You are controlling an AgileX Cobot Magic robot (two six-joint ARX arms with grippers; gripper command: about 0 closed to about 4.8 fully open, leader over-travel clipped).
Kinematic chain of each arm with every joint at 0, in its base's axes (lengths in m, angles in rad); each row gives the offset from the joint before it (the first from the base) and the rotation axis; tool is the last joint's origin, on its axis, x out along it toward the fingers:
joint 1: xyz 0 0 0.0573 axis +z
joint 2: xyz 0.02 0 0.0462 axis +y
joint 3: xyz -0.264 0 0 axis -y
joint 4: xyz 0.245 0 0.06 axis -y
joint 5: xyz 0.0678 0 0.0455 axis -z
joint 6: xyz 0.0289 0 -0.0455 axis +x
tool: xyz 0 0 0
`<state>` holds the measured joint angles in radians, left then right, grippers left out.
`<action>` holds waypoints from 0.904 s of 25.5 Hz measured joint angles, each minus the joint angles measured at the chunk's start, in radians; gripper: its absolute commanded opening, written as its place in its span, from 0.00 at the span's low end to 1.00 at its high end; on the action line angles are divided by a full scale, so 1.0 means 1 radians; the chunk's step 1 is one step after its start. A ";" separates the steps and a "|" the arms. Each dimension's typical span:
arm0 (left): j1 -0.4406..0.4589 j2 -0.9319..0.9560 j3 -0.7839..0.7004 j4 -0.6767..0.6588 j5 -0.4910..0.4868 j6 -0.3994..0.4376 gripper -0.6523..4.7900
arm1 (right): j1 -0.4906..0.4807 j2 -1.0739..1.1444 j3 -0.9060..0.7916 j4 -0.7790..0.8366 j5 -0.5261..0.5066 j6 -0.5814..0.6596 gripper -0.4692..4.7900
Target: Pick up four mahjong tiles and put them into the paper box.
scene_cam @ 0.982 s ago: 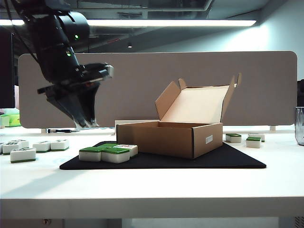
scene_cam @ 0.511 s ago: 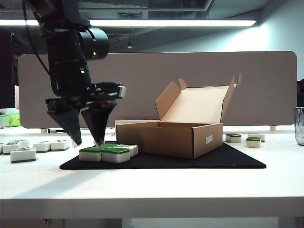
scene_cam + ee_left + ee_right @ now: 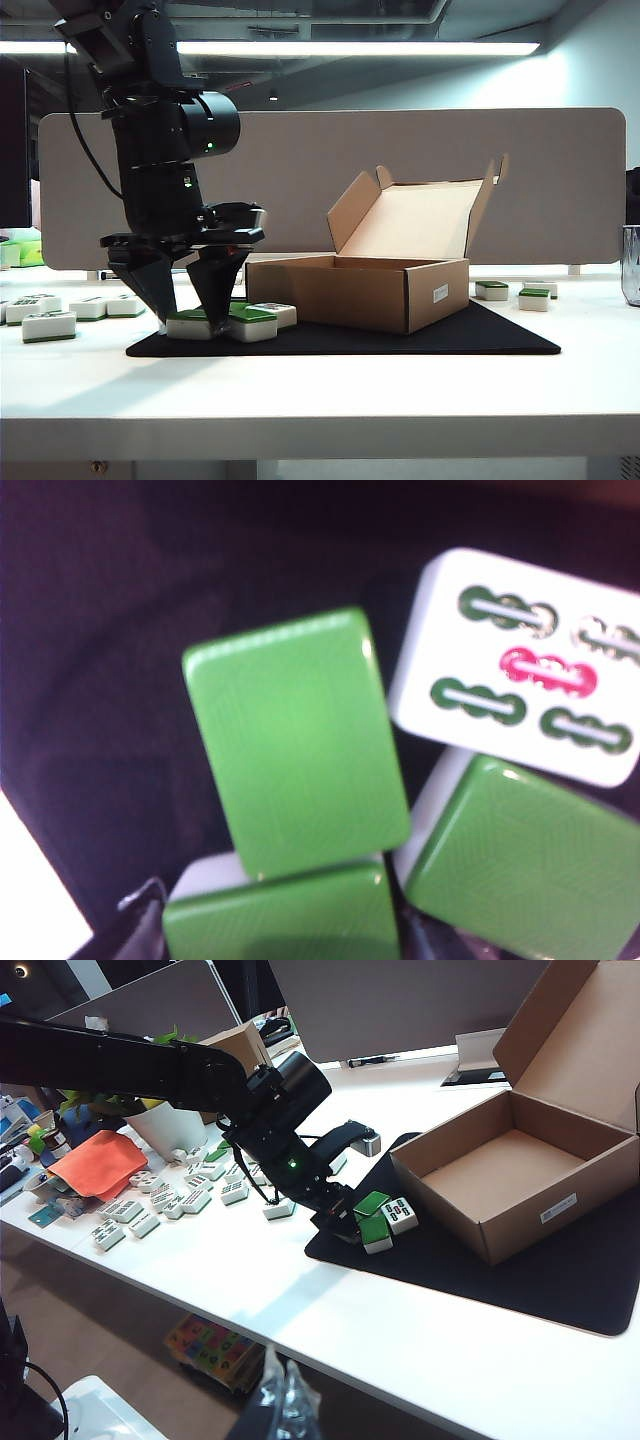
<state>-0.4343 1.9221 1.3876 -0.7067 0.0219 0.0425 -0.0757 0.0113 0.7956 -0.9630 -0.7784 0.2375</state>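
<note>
Jaws of the left gripper (image 3: 186,312) stand apart, tips down astride one of the clustered mahjong tiles (image 3: 228,321) on the black mat (image 3: 400,340). Paper box (image 3: 372,285) sits open on that mat, just beside the cluster. Right gripper (image 3: 280,1400): jaws shut, well off the tabletop (image 3: 320,390).

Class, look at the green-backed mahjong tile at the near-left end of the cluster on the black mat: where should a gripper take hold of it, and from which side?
Grip that mahjong tile across its two short white side faces, coming straight down from above. It lies flat, green back up, other tiles crowding one side, so likely only a top approach fits. The left gripper already straddles it, open. The right gripper waits off the table.
</note>
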 measured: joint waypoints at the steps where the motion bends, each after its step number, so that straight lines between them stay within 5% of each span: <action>1: 0.000 0.000 0.000 0.009 0.000 -0.003 0.52 | 0.000 0.000 0.000 0.000 0.000 0.000 0.09; 10: 0.000 0.000 0.002 0.010 0.000 -0.010 0.44 | 0.000 0.000 0.000 0.000 0.000 0.000 0.09; 16: -0.013 -0.003 0.167 -0.164 0.058 -0.040 0.44 | 0.000 0.000 0.000 0.000 0.000 0.000 0.09; 23: -0.083 -0.008 0.268 0.000 0.064 -0.028 0.44 | 0.000 0.000 0.000 0.000 0.000 0.000 0.09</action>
<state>-0.5175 1.9141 1.6554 -0.7063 0.0864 0.0147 -0.0757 0.0113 0.7956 -0.9630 -0.7784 0.2379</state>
